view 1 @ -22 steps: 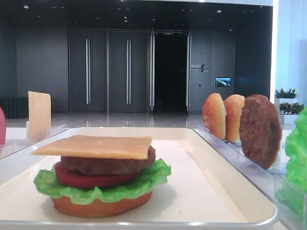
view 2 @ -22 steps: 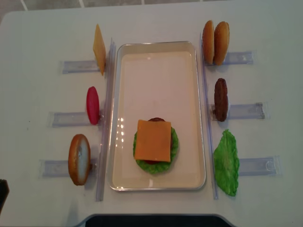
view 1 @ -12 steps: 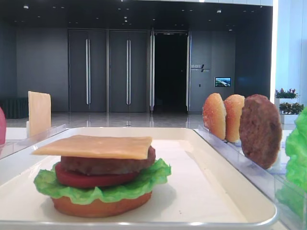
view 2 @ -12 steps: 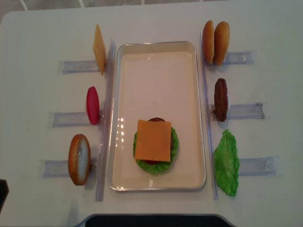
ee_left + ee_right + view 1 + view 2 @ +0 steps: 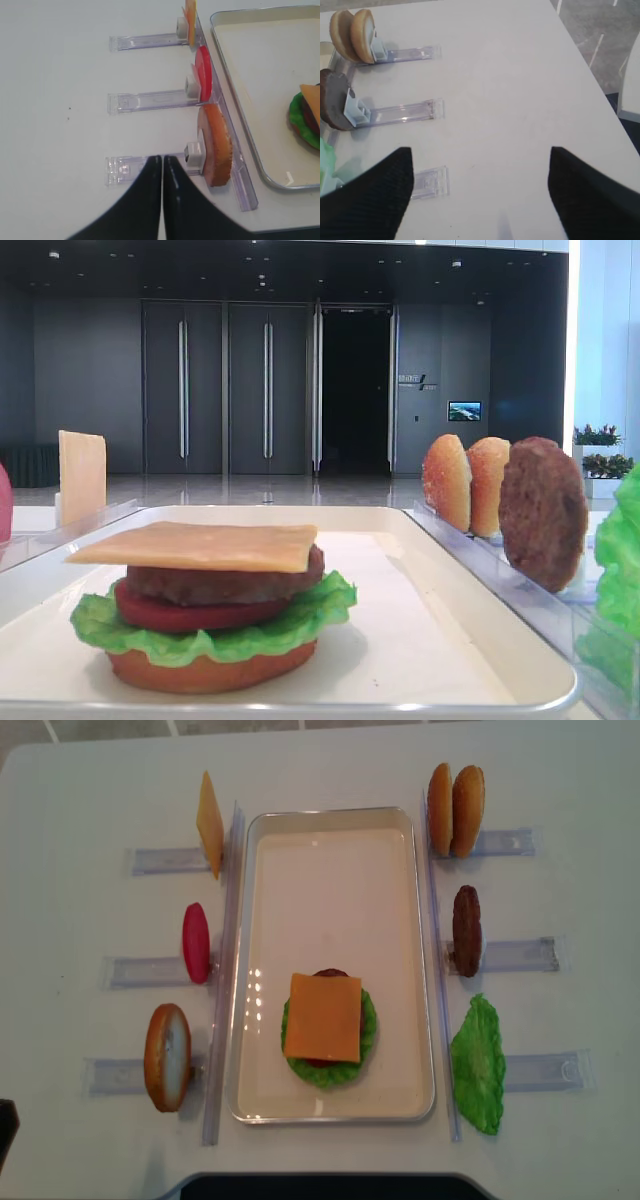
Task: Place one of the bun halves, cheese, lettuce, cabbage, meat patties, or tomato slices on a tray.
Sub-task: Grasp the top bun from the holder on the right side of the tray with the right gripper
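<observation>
We note right fingers (image 5: 479,192) spread wide and empty, left fingers (image 5: 162,195) pressed together, empty, lower frame; cheese (image 5: 322,1016) tops stack on tray (image 5: 330,880).

Yellow-orange cheese (image 5: 322,1016); green lettuce (image 5: 478,1065); white tray (image 5: 335,880).

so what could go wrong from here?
1. The cheese overhangs the stack on the tray; a bun top set off-centre may tilt or slide.
2. The two bun halves stand touching in one rack; grabbing one could drag or topple the other.
3. The left gripper is shut and must open first.
</observation>
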Controlling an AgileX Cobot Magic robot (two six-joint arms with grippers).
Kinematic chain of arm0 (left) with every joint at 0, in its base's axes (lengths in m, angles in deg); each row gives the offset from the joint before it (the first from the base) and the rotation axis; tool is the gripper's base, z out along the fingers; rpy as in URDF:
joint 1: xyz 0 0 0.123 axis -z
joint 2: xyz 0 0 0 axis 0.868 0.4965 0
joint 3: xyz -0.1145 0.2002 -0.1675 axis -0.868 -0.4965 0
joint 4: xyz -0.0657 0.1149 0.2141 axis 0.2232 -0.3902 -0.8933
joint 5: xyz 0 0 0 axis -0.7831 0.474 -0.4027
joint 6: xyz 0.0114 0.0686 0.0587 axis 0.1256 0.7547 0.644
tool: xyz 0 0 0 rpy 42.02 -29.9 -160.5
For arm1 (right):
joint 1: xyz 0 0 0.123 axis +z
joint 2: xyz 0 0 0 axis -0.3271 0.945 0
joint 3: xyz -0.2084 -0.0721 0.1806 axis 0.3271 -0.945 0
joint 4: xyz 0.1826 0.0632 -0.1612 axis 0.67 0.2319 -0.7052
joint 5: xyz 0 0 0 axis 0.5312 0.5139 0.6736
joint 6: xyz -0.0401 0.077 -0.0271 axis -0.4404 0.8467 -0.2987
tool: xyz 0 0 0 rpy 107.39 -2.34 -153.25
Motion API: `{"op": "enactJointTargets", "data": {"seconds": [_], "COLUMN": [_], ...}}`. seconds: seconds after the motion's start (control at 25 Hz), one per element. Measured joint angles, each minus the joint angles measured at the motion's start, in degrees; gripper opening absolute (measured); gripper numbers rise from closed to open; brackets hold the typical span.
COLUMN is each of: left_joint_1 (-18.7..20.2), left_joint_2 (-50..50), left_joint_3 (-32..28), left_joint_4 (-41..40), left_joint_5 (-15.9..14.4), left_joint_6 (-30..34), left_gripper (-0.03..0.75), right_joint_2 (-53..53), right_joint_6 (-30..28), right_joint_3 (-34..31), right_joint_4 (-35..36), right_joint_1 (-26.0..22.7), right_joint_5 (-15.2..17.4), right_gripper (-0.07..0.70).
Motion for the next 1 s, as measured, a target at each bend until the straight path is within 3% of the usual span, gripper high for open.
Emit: {"op": "enactJointTargets", "data": {"seconds": [0.16,0.56,1.0], "left_joint_1": [0.0,0.0,0.0], "left_joint_2": [0.0,0.0,0.0], "left_joint_3": [0.0,0.0,0.0], "left_joint_4": [0.03,0.03,0.03], "left_joint_5": [0.0,0.02,0.06], "left_joint_6": [0.0,0.0,0.0], "left_gripper": [-0.007,-0.007,-0.007], "right_joint_2": [4.69,32.4,66.07], "right_joint_6": [-1.05,-1.34,-1.69], "right_joint_3": [2.77,14.28,37.13], "right_joint_4": [0.29,0.38,0.33], "right_joint_1": [0.0,0.0,0.0], "right_joint_5": [0.22,-0.08,-2.69], "right_gripper": [0.556,0.556,0.556]}}
